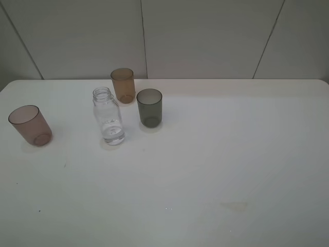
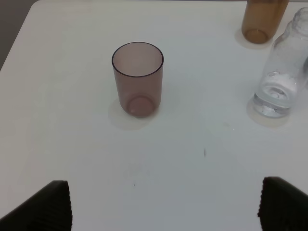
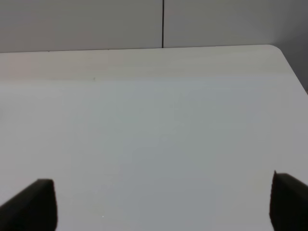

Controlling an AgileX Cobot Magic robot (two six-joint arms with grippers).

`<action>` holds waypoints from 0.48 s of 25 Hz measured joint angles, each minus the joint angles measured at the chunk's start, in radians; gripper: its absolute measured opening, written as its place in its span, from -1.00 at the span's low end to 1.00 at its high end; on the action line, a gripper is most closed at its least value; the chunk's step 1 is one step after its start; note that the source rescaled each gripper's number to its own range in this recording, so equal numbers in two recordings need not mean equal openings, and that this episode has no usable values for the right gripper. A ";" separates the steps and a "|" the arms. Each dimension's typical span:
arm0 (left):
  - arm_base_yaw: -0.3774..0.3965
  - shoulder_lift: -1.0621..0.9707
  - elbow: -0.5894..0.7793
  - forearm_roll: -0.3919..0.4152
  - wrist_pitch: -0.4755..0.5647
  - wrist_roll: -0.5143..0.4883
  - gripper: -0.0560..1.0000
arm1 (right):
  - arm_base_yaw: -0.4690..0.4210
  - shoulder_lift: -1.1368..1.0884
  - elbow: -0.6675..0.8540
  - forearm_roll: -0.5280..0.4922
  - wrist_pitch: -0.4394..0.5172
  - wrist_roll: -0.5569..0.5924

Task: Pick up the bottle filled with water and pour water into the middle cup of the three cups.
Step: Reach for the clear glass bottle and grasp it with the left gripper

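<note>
Nothing is lifted yet, so I judge the reach for the bottle (image 1: 108,116) comes first. My left gripper (image 2: 163,204) hangs released, jaws wide and empty, short of the bottle. My right gripper (image 3: 161,204) is likewise spread open over the table (image 1: 231,154), well away from the bottle. The bottle stands upright and uncapped, with water low in it. The middle cup (image 1: 123,85), amber, stands just behind the bottle. The grey cup (image 1: 149,107) sits close on the bottle's right-arm side, so I should probably grasp from the left-arm side. The pinkish cup (image 1: 30,125) is well apart from the bottle on that side, nearer the table's edge. There is open room in front of the bottle.
</note>
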 joint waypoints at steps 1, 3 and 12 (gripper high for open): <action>0.000 0.000 0.000 0.000 0.000 0.000 1.00 | 0.000 0.000 0.000 0.000 0.000 0.000; 0.000 0.000 0.000 0.000 0.000 0.000 1.00 | 0.000 0.000 0.000 0.000 0.000 0.000; -0.034 0.049 -0.015 0.000 -0.024 0.000 1.00 | 0.000 0.000 0.000 0.000 0.000 0.000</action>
